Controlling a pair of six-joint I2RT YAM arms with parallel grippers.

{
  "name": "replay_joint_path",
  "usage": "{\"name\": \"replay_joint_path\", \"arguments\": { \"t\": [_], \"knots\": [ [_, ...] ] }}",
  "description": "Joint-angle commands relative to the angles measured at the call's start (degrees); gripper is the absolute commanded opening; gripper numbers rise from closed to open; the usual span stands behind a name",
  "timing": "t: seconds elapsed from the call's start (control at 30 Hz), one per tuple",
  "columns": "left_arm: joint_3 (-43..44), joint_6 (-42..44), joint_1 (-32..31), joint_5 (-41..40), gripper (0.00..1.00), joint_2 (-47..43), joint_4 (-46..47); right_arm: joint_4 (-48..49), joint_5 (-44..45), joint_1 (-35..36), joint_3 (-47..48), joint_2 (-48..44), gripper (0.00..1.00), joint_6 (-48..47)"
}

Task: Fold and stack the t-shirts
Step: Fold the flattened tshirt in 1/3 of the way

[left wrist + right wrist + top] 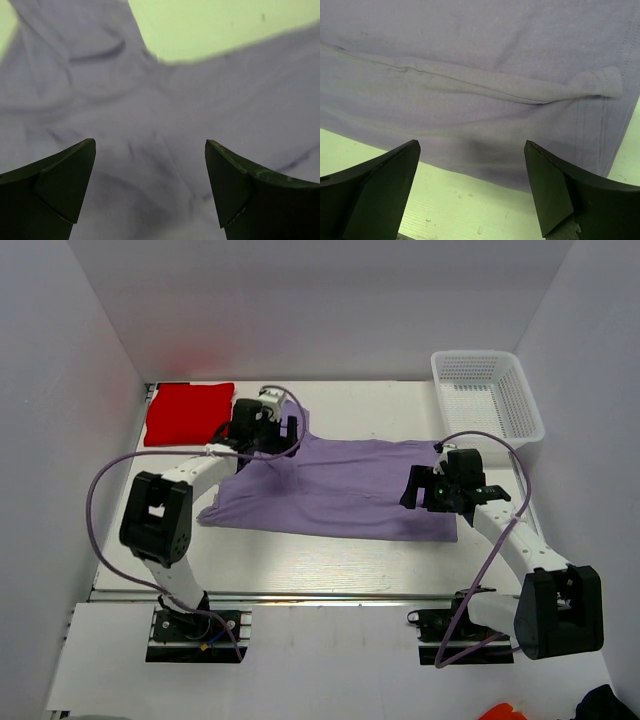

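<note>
- You have the purple shirt (340, 490) lying spread out in the middle of the counter (330, 565), unfolded, its long side running left to right.
- At its far-left end a sleeve branches off. In the left wrist view a wedge of bare counter shows between that sleeve and the body, and the cloth there is rumpled.
- Near its right end, the right wrist view shows a raised crease running across the cloth to a small bunched end close to the stitched side edge. The near edge of the cloth lies flat on the counter.
- The red shirt (188, 412) sits in the far-left corner of the counter as a neat folded rectangle, close to the purple shirt but not touching it.
- Your left claw (268, 432) is spread wide over the purple shirt where the sleeve meets the body. There is nothing between its fingers, and the tips are held above the cloth.
- Your right claw (425, 490) is also spread wide and holds nothing. It hangs over the shirt's near-right edge, with that edge and bare counter both showing between its fingers.
- The white mesh basket (525, 405) stands at the far-right corner, just beyond the purple shirt's right end.
</note>
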Motion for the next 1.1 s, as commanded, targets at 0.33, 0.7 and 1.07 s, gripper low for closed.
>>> {"name": "replay_joint_path", "arguments": {
  "t": [0.33,0.7,1.07],
  "knots": [
    [-36.18,-14.77,1.21,-12.45,1.0,-28.44,-2.24,9.09,-3.66,-0.04,-2.65,6.14,0.9,3.08],
    [-44.98,-40.06,1.21,-19.67,1.0,-32.31,-23.05,5.59,-1.99,-0.05,-10.03,5.9,0.9,8.36],
    [-49.2,-49.49,1.21,-18.08,1.0,-45.84,-36.78,3.91,2.76,-0.13,-14.35,-3.34,0.9,12.41]
  ]
}}
